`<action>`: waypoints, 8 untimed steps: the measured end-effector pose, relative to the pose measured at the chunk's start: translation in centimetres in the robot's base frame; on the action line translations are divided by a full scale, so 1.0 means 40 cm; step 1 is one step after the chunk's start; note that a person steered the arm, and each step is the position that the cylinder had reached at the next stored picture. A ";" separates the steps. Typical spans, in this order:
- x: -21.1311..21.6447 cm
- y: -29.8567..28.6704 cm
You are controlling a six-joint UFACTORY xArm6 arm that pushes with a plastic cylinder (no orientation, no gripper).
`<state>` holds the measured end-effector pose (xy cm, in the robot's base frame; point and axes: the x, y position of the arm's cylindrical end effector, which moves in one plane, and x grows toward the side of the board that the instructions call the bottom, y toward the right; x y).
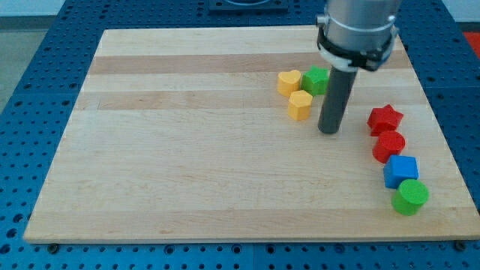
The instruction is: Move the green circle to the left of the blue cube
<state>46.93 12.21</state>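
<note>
The green circle (410, 196) lies near the board's bottom right, touching the lower right of the blue cube (400, 171). My tip (328, 130) rests on the board to the upper left of them, well apart from both. It stands just right of a yellow hexagon (300, 105) and below a green star-like block (316, 79).
A red star (385, 118) and a red round block (388, 145) sit in a line above the blue cube. A yellow heart (289, 81) lies left of the green block. The wooden board (187, 150) ends close to the green circle at right and bottom.
</note>
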 end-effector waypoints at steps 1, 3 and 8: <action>0.118 0.000; 0.370 0.038; 0.357 0.297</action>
<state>61.19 24.11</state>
